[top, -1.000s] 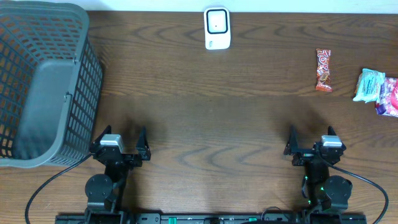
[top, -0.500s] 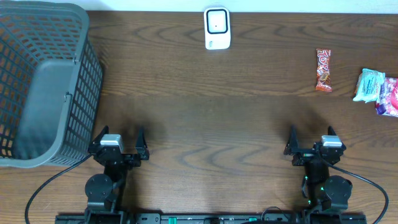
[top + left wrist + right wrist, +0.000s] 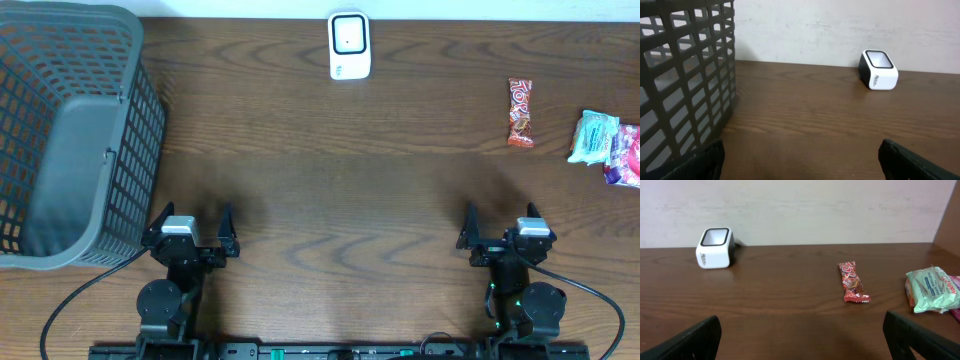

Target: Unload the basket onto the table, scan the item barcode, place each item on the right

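Well ahead of right gripper [image 3: 500, 222] lies red candy bar [image 3: 520, 112]; jaws spread wide.

The overhead camera looks straight down on the table [image 3: 330, 170] from well above, taking in its full width, with the wall side at the top of the view and both arms at the bottom. The left wrist camera sits low behind the left gripper [image 3: 190, 225], close to the tabletop, facing level toward the wall [image 3: 840, 25]; the basket [image 3: 685, 75] looms near on its left. The right wrist camera sits equally low behind the right gripper [image 3: 498, 225], facing the same way. Both wrist views share the white scanner [image 3: 879, 70] and the wall; only the right one reaches the red candy bar [image 3: 854, 282].
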